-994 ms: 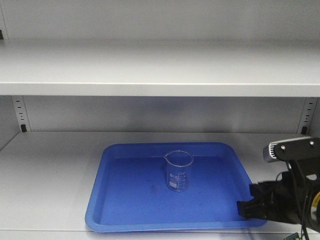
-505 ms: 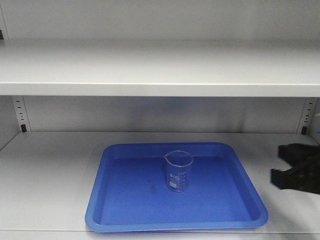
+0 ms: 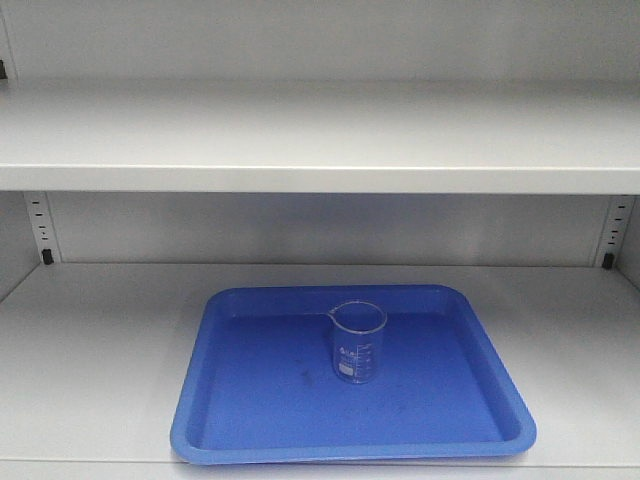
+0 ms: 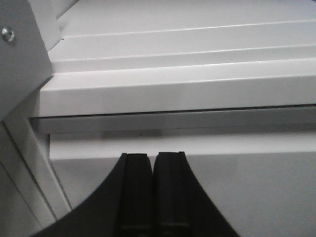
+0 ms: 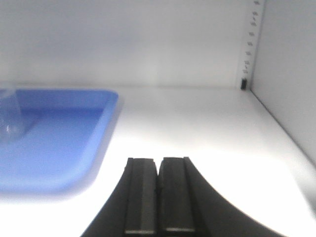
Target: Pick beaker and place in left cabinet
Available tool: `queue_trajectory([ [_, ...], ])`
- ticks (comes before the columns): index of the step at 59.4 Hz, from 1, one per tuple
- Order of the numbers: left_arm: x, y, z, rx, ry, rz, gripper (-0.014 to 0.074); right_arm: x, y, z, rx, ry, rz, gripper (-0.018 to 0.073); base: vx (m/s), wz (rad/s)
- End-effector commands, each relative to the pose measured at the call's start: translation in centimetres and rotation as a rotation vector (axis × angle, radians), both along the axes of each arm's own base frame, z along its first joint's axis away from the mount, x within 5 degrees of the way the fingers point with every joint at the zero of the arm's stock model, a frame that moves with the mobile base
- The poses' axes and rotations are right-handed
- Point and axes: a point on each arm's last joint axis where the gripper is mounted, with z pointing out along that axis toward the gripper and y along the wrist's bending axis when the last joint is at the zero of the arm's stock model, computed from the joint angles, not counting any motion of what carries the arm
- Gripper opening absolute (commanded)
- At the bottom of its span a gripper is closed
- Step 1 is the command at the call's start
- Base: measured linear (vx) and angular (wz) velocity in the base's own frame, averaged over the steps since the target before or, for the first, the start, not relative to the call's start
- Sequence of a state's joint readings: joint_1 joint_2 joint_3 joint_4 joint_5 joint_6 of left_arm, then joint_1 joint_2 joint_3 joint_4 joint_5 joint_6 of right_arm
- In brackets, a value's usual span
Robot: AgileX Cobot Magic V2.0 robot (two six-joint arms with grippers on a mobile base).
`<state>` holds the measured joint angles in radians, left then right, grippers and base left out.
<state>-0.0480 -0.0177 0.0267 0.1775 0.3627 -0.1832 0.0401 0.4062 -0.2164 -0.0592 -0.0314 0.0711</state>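
A: Front view first. Where is the beaker (image 3: 358, 342)?

B: Upright in the blue tray (image 3: 250, 420), a little toward twelve o'clock of the tray's middle, pouring lip pointing to about ten o'clock. The tray rests on the lower shelf (image 3: 90, 350) of the left cabinet (image 3: 300, 140), with another shelf overhead. No arm shows in this view.

A: So the placing looks done?

B: I judge so; the beaker stands free inside the cabinet with nothing touching it.

A: Left wrist view?

B: The left gripper (image 4: 153, 163) points at pale grey cabinet panels and ledges. Its jaws are pressed together, pads meeting, with nothing between them. No beaker is visible here.

A: And the right wrist view?

B: The right gripper (image 5: 159, 168) sits at six o'clock of the frame, jaws likewise closed flat against each other and empty. The tray's corner (image 5: 101, 128) lies toward nine o'clock, and the blurred glass at the far left edge is the beaker (image 5: 9, 116). A slotted support strip (image 5: 249, 44) runs up at one o'clock.

A: What could go wrong?

B: The right arm is near the tray's side. If it swings toward nine o'clock, it could nudge the tray, and the light glass could slide or tip. Lifting too steeply could also strike the upper shelf.
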Motion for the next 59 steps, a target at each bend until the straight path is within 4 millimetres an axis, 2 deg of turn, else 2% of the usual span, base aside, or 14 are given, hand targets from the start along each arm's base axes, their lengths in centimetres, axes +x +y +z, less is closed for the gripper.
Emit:
queue_trajectory([
  [1, 0.1, -0.1, 1.2, -0.004, -0.099, -0.018, 0.0004, -1.7, -0.1, -0.8, 0.009, -0.136, -0.001, -0.0005, 0.0, 0.0],
  [3, 0.1, -0.1, 1.2, -0.004, -0.099, -0.018, 0.0004, -2.3, -0.1, -2.1, 0.019, -0.142, -0.001, -0.0005, 0.0, 0.0],
  [11, 0.1, -0.1, 1.2, -0.004, -0.099, -0.018, 0.0004, -3.9, -0.1, -4.9, 0.081, -0.209, 0.002, -0.0005, 0.0, 0.0],
  [15, 0.1, -0.1, 1.2, -0.004, -0.099, -0.018, 0.0004, -4.4, -0.2, -5.0, 0.1, -0.215, -0.002, -0.0005, 0.0, 0.0],
  [59, 0.1, -0.1, 1.2, -0.004, -0.099, -0.018, 0.0004, -4.1, -0.2, -5.2, 0.099, -0.189, -0.003, -0.0005, 0.0, 0.0],
])
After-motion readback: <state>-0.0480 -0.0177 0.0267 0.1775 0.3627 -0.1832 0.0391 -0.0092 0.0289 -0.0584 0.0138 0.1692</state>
